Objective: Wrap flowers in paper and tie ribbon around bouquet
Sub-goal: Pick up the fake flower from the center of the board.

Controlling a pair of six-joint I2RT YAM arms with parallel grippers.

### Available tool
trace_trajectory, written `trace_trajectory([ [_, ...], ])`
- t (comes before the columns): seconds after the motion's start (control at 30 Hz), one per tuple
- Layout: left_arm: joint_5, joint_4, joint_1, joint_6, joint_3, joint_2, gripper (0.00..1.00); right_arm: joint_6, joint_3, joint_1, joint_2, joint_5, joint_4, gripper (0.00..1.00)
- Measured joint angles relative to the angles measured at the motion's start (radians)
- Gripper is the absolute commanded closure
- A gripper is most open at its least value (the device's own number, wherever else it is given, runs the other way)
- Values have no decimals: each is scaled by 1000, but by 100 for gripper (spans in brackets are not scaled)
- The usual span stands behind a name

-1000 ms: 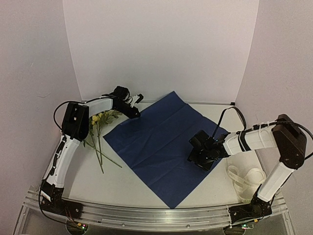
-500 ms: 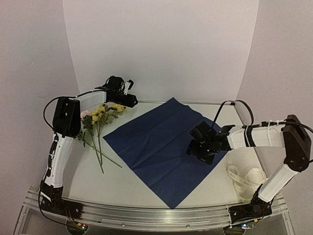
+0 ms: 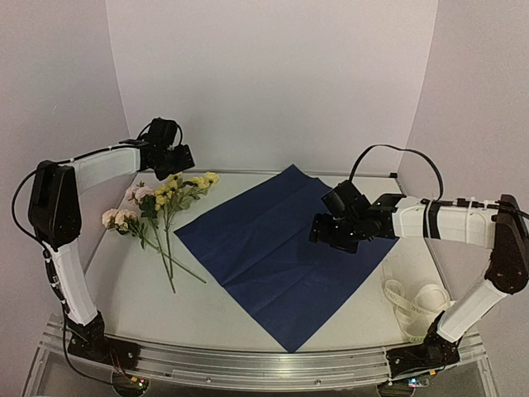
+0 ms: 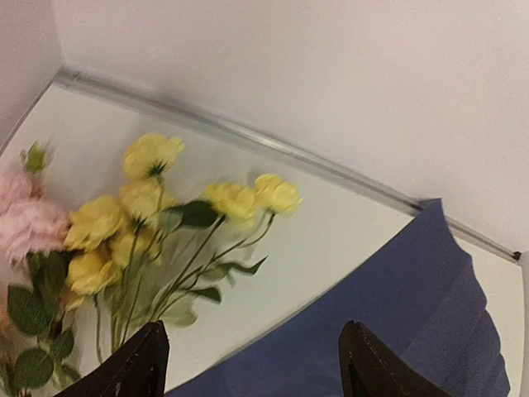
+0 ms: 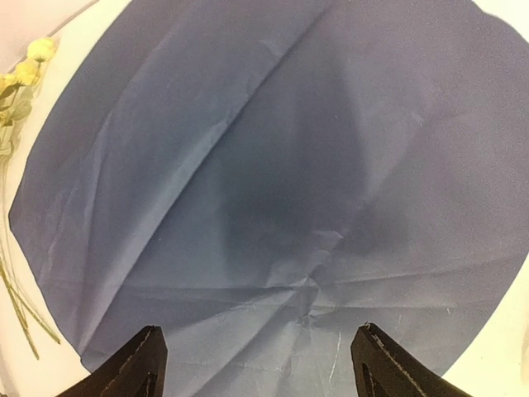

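Flowers (image 3: 161,211) lie left of the blue paper (image 3: 264,240), stems running toward the worktop's (image 3: 116,298) near edge. Our open, empty left hand (image 3: 178,157) hangs nearest, above the blossoms; our right hand (image 3: 326,234) hovers open over the paper.

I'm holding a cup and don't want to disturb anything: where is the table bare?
The widest bare patch is at the near left, between the flowers, the paper and the front rail. A smaller one lies between the paper's near corner and the ribbon. Blossoms crowd the far left.
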Motion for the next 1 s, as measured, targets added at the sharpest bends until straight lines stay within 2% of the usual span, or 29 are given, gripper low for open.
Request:
trace_trajectory([
  [0.23,-65,-124,-25,-189,-253,-95,35,-82,42,0,0,-18,-3,28],
  [0.37,-69,-164,-35,-262,-335,-123,42,-102,50,0,2,-39,3,31],
  [0.6,-73,-176,-35,-287,-359,-107,51,-110,50,0,2,-49,9,32],
  [0.9,-77,-143,-16,-249,-361,6,56,-109,41,0,2,-45,20,32],
  [1.0,-75,-123,0,-234,-368,34,61,-108,31,0,2,-44,26,32],
])
